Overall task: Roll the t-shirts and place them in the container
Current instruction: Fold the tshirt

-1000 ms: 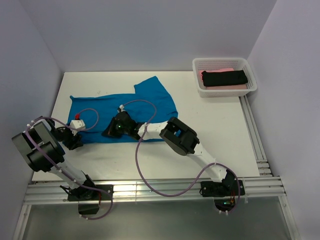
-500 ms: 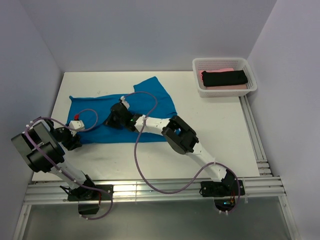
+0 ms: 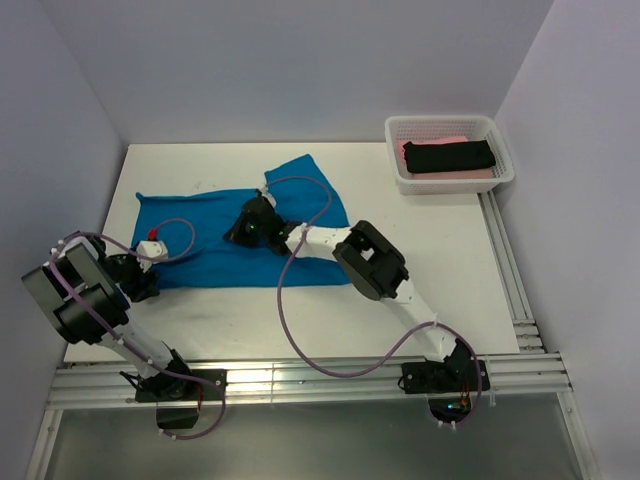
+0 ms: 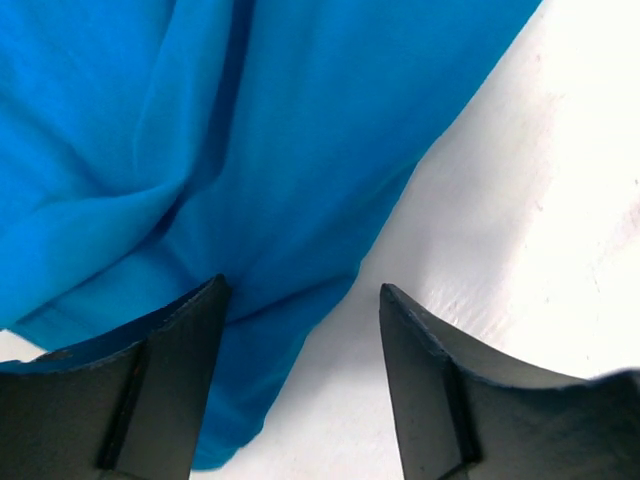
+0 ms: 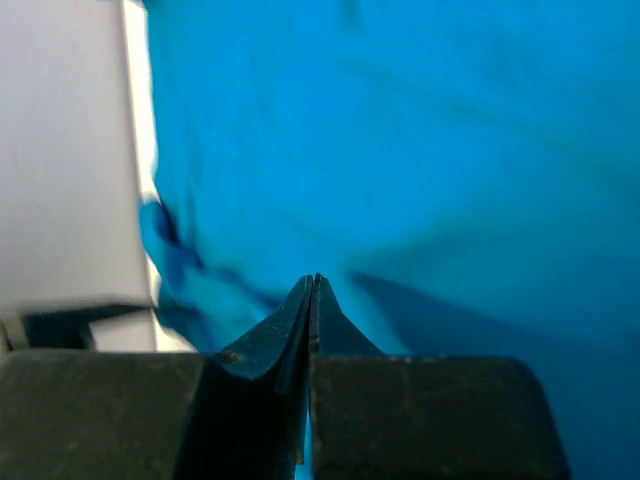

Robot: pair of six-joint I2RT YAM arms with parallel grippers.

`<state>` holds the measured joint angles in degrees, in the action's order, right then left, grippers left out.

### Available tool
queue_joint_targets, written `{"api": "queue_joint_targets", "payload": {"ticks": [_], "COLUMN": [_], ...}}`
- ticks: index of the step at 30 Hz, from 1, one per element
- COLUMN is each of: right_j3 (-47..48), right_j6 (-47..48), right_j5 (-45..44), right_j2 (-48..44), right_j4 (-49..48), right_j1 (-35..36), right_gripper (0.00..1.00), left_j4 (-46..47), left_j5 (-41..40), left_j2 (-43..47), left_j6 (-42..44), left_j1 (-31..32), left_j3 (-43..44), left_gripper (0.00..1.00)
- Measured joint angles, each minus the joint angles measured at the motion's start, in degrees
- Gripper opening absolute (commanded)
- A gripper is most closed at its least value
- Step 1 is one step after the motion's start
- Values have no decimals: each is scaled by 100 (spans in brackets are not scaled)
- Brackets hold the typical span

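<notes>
A bright blue t-shirt (image 3: 200, 225) lies spread flat on the white table, one sleeve pointing toward the back. My right gripper (image 3: 238, 230) is over its middle, shut, with its tips (image 5: 315, 278) pressed together just above the blue cloth (image 5: 450, 150) and nothing visible between them. At the shirt's near left corner is my left gripper (image 3: 142, 281). It stands open (image 4: 300, 290) and straddles the shirt's edge (image 4: 250, 150), one finger over cloth and one over bare table. A black t-shirt (image 3: 450, 156) lies rolled on a pink one (image 3: 432, 142) in the basket.
The white mesh basket (image 3: 452, 183) stands at the back right corner by the wall. Purple cables loop from both arms over the shirt and the table (image 3: 440, 260). Metal rails (image 3: 510, 270) run along the right and near edges.
My right gripper has slid across the shirt away from the near edge and to the right, staying shut. The left arm has barely moved.
</notes>
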<state>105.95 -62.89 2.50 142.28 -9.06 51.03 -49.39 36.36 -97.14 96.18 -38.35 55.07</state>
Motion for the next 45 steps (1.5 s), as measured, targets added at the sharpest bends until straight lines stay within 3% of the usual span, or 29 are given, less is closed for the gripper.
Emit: {"api": "queue_joint_targets", "payload": {"ticks": [5,7,13,22,34,45], "right_j3": [-1438,-1939,-2745,-2688,-2496,-2337], "right_j6": [323,387,568,656,474,385], "right_j5": [625,909,1224,1547,1670,1659], "right_j2": [-734,-999,-1255,-1113,-942,-942], "right_j4": [-761,-1084,-1757,-1845,-1513,-1165], "right_j1": [-4,26,258,483,481,481], "right_gripper": [0,0,0,0,0,0], "left_j4": [-348,-509,-739,-673,890,1364], "left_j5": [-151,-140,-26,223,297,229], "left_j2": [-20,-20,-11,-9,-516,-1106], "left_j6": [11,2,-114,-549,-2367,-2664], "left_j1": [-59,-85,-101,-61,699,686], "left_j3": [380,612,951,1027,1108,1327], "left_gripper": [82,99,100,100,99,100]}}
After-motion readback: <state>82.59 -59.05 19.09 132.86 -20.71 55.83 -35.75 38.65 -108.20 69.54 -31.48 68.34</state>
